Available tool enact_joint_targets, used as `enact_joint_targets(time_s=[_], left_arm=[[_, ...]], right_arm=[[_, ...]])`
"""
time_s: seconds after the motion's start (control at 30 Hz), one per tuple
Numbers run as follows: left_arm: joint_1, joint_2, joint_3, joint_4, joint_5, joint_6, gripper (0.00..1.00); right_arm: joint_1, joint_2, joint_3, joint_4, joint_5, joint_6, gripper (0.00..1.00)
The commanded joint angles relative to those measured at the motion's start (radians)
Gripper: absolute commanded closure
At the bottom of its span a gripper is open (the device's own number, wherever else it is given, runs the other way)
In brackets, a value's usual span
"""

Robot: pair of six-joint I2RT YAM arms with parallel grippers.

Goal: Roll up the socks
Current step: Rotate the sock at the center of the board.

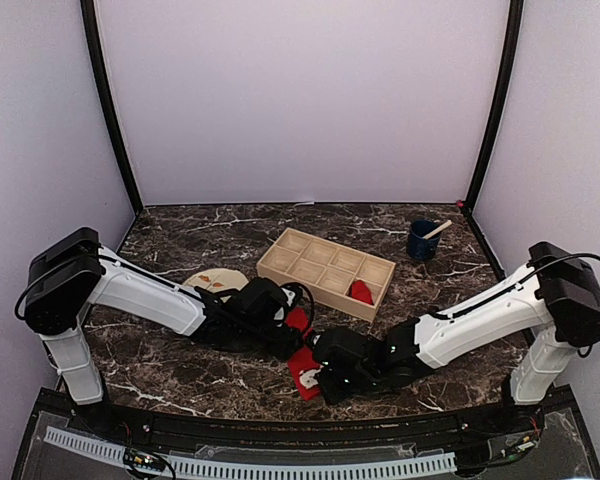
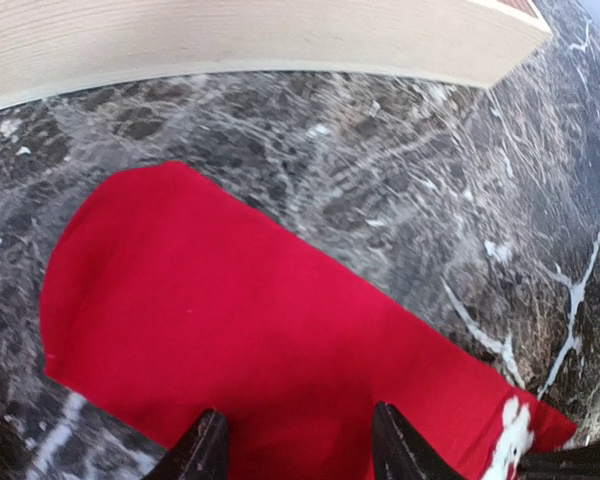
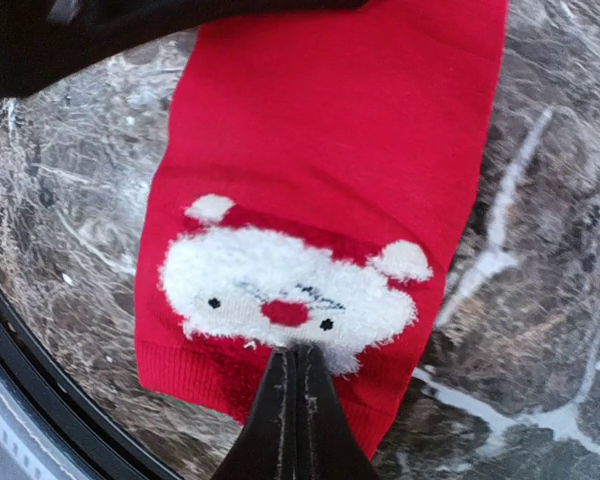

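**Table (image 1: pixel 180 240), top view.** A flat sock (image 2: pixel 230 320), red, lies on the dark marbled surface at 6 o'clock from the table's centre, near the front edge. It is stretched between the two arms. Its long axis runs from about 12 o'clock to 6 o'clock, and the end bearing a white Santa face is the nearer one.

**Second item.** A bundled sock (image 1: pixel 361 292), compact and red, sits in a compartment at the right-hand end of the front row of the wooden tray (image 1: pixel 310 288). The tray lies just beyond the flat sock, at its 12 to 1 o'clock.

**Left end effector (image 2: pixel 300 452).** The fingers stand apart, both tips over the plain red part of the flat sock. Nothing is clamped between them. Contact with the fabric cannot be confirmed.

**Right end effector (image 3: pixel 294 385).** The fingers are pressed together with no gap. Their tip rests at the lower edge of the Santa face, close to the ribbed cuff. Whether any fabric is nipped between them cannot be told.

**Other items.** A beige plate (image 1: pixel 212 281) lies at 10 o'clock from the flat sock, partly behind the left arm. A blue cup (image 1: pixel 420 242) holding a pale stick stands at 2 o'clock, well apart from both socks.
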Motion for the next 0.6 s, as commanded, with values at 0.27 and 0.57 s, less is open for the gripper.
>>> enact_joint_targets(time_s=[0.27, 0.57], left_arm=[[0.056, 0.021, -0.036, 0.132, 0.134, 0.108, 0.51], [0.059, 0.002, -0.058, 0.141, 0.122, 0.105, 0.52]], right_arm=[[0.022, 0.138, 0.192, 0.027, -0.070, -0.056, 1.00], [0.023, 0.187, 0.286, -0.005, -0.068, -0.129, 1.00]])
